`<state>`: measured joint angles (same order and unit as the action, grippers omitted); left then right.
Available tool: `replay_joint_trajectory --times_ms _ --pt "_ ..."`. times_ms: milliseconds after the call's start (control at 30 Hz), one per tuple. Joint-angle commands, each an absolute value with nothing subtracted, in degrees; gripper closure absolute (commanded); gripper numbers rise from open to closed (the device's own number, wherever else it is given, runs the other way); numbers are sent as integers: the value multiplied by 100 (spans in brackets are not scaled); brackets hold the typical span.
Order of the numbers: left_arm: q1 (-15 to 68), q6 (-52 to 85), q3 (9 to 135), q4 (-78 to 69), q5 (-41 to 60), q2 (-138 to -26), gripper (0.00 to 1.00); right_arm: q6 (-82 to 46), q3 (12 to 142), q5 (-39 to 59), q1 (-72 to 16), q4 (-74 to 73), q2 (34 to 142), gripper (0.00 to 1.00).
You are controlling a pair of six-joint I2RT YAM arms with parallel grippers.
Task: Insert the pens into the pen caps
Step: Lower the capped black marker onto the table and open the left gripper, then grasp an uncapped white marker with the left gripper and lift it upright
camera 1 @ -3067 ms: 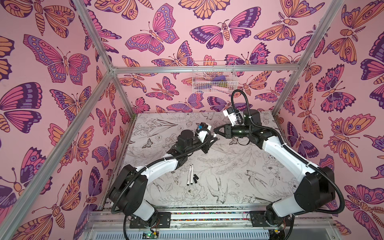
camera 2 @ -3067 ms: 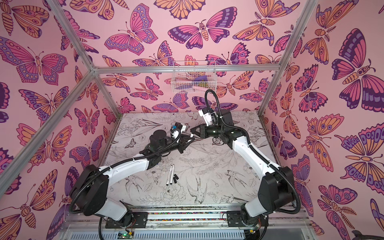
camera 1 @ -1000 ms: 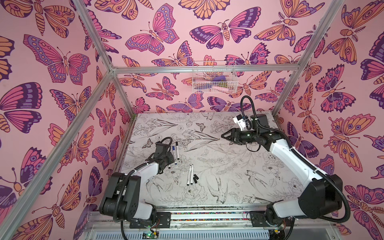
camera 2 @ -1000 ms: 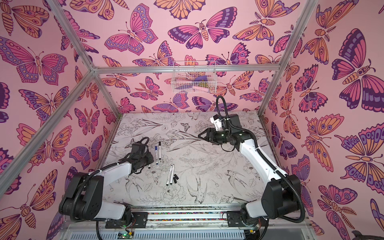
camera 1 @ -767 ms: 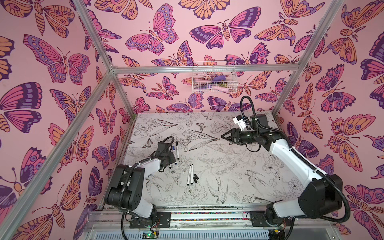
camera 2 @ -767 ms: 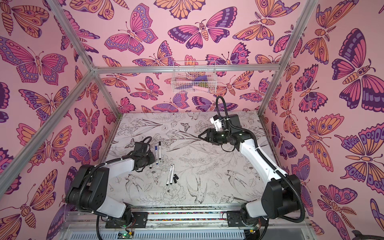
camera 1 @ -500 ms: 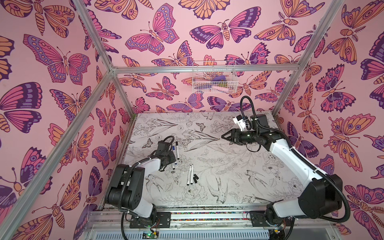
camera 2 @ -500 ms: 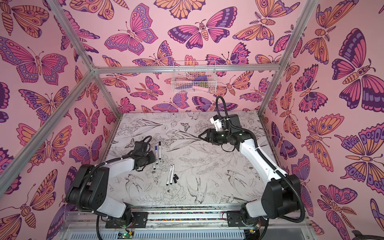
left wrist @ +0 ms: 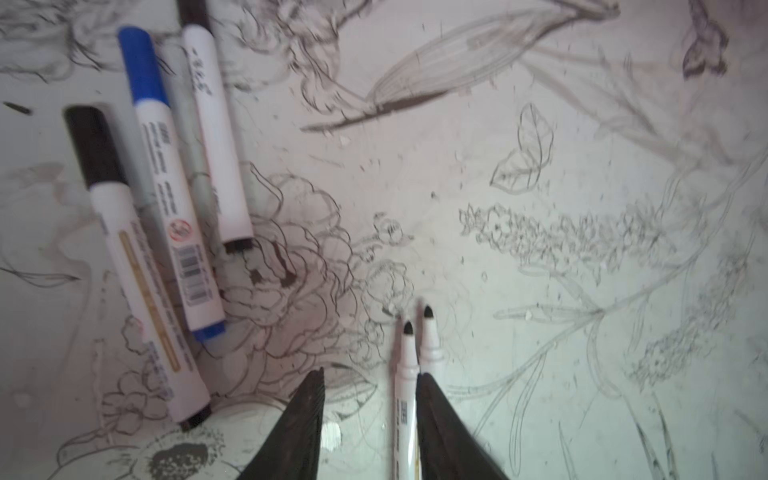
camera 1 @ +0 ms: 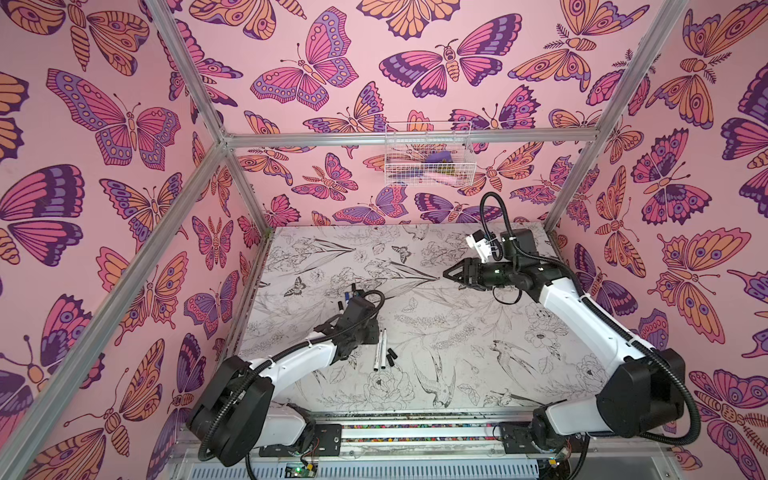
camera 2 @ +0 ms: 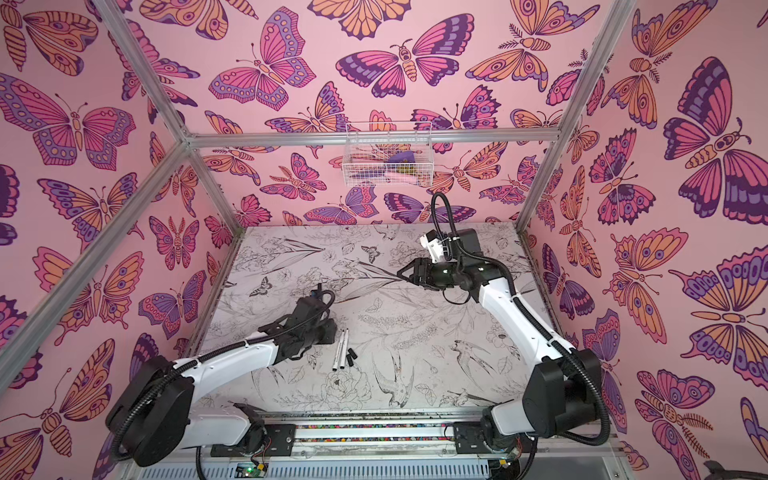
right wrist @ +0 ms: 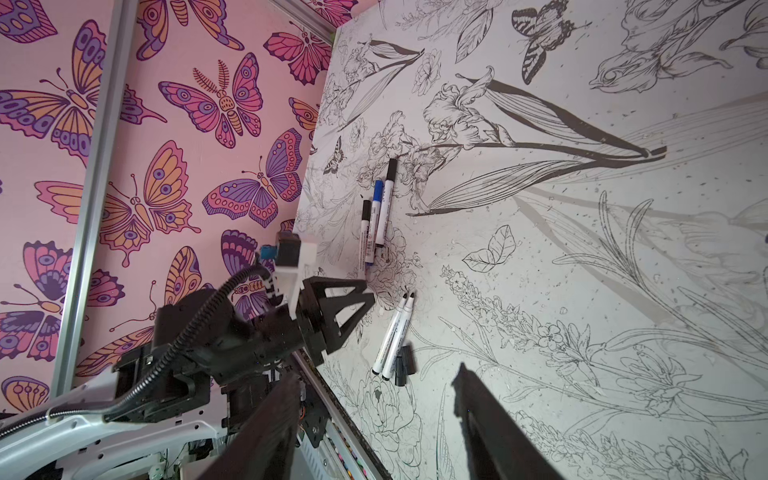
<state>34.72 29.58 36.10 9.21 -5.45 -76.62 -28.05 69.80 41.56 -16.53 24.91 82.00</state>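
Note:
Two uncapped white pens (left wrist: 405,361) (camera 1: 380,349) (camera 2: 341,349) lie side by side on the drawn table sheet. Two black pen caps (camera 1: 390,357) (right wrist: 404,363) lie beside their back ends. My left gripper (left wrist: 370,374) (camera 1: 372,333) is low over their tip ends and open; one pen lies between its fingers, close to one finger (left wrist: 436,415). Three capped pens (left wrist: 166,187) (right wrist: 376,216), one with a blue cap, lie together to the left. My right gripper (right wrist: 374,378) (camera 1: 451,274) hovers open and empty at the back right.
A white wire basket (camera 1: 428,160) hangs on the back wall. Aluminium frame posts (camera 1: 575,166) and butterfly-patterned walls close the table in on three sides. The arm bases and a rail (camera 1: 415,428) run along the front edge.
The left gripper set a black-capped pen down by the other capped ones, opened and moved right to the uncapped pair. The right arm drew back to the back right earlier and has stayed there.

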Motion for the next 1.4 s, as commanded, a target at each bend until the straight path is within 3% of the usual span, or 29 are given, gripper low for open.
replay_joint_trajectory --times_ms 0,267,567,633,900,1067,1367 --pt "3669 2709 3520 1397 -708 -7705 60 -2624 7036 4111 -1652 2623 8240 38" --pt "3909 2352 3621 1537 14 -8035 59 -2565 7031 4066 -1655 2670 8229 38" --pt "3968 2693 3756 1965 -412 -8434 61 -2498 7063 4041 -1652 2741 8191 39" --pt "3968 2719 3782 2038 -452 -8491 64 -2504 7053 4036 -1656 2737 8198 38" --pt "3966 2788 4232 2413 -692 -8762 100 -2496 7084 3974 -1654 2789 8196 39" --pt "3848 2393 4867 2277 -521 -8463 100 -2511 7024 4005 -1680 2740 8150 38" --pt "3820 1857 5302 188 1404 -7896 100 -2922 6979 4213 -2390 2102 8344 41"
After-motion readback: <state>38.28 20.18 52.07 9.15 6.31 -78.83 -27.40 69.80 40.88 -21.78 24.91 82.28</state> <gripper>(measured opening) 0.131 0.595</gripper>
